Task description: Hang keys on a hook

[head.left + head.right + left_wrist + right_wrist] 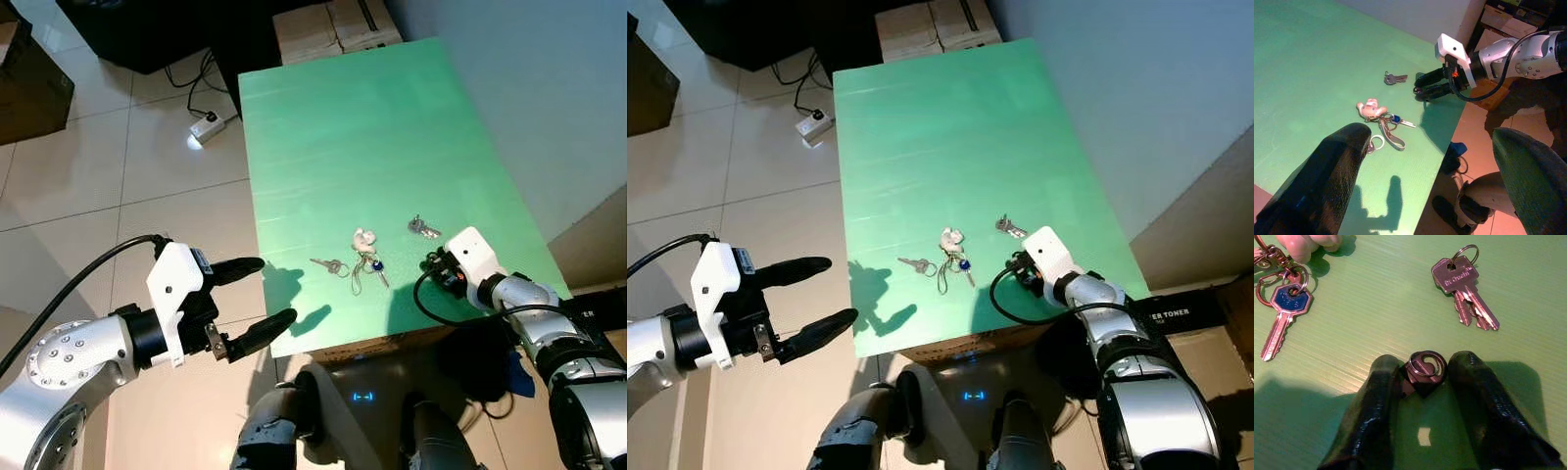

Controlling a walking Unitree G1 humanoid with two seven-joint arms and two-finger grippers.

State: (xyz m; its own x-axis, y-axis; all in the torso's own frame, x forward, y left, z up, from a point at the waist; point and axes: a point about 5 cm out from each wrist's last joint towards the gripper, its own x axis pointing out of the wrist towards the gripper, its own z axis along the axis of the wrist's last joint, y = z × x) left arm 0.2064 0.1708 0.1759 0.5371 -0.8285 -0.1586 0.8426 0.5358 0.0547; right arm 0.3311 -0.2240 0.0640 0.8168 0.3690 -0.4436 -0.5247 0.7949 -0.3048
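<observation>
On the green table (343,127) lies a bunch of keys with a pink charm and a blue-headed key (364,257). A single key on a ring (328,264) lies to its left, and a pair of silver keys (423,228) to its right. My right gripper (431,264) rests low on the table near the front right corner. It is shut on a small dark key with a ring (1422,372), pinched between its fingers (1376,401). My left gripper (272,290) hangs open over the floor, just off the table's front left corner, with nothing in it.
Cardboard boxes (333,29) stand beyond the table's far end. A white power strip with cables (206,127) lies on the tiled floor to the left, near dark furniture (147,29). A grey wall (549,88) runs along the table's right side.
</observation>
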